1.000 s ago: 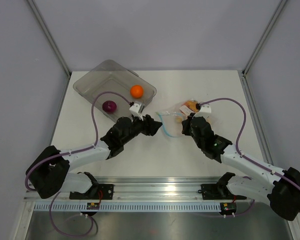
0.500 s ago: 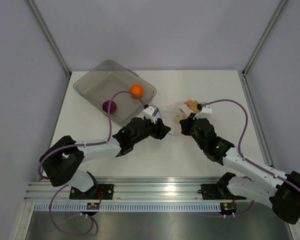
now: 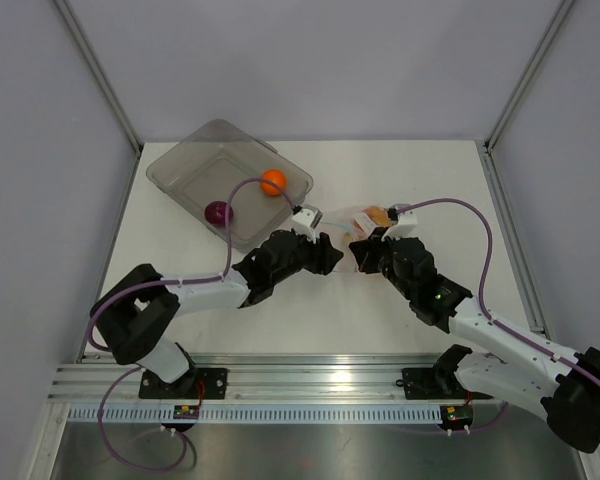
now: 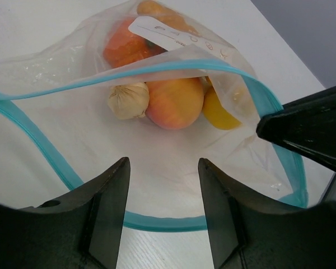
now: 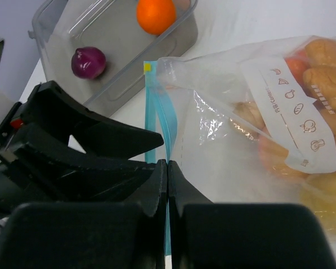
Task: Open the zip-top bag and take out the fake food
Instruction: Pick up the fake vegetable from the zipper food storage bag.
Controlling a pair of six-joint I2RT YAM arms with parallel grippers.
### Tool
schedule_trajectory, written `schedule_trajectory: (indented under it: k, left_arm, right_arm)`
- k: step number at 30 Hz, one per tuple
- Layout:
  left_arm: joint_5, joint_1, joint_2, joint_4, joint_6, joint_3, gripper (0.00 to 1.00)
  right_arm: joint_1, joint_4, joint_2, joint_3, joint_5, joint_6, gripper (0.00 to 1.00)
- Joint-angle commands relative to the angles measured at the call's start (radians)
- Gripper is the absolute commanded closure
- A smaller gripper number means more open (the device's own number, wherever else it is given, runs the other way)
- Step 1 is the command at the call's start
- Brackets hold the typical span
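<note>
So the big grey tray (image 3: 195,170) sits at the far left of the white table (image 3: 410,170), with just an orange ball (image 3: 273,182) and a purple piece (image 3: 218,212) in it. The zip-top bag (image 5: 213,140) lies mid-table to its right, mouth gaping toward the left arm. The rest of the fake food is inside it: a peach (image 4: 175,102), a white garlicky piece (image 4: 127,101), a yellow bit (image 4: 218,112) and orange stuff at the far end.

The right gripper (image 5: 167,165) is pinched together on the teal zip strip. The left gripper (image 4: 163,165) has its fingers apart, with the bag's near lip running across the gap.

A second ago the left gripper was just short of the bag; now it's right at the mouth. The tray contents haven't budged.

From above, both grippers hide most of the bag.
</note>
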Motion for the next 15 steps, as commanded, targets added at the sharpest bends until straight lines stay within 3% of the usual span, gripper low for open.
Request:
schedule_trajectory:
  k: [1,6,8,11,15]
  left_arm:
    - [-0.048,0.019,0.014,0.013,-0.008,0.043,0.45]
    - [0.007,0.076,0.059,0.010,-0.080,0.047,0.44]
    - [0.007,0.088,0.073,0.006,-0.090,0.052,0.44]
    - [0.007,0.094,0.087,-0.017,-0.096,0.067,0.43]
    - [0.007,0.100,0.102,-0.034,-0.096,0.081,0.43]
  right_arm:
    - [0.004,0.074,-0.009,0.005,-0.077,-0.041,1.00]
    - [0.008,0.108,-0.020,-0.006,-0.134,-0.059,0.96]
    - [0.008,0.114,-0.024,-0.010,-0.143,-0.064,0.64]
    - [0.010,0.077,-0.033,-0.006,-0.059,-0.048,0.36]
    - [0.008,0.024,-0.049,-0.004,0.101,-0.007,0.35]
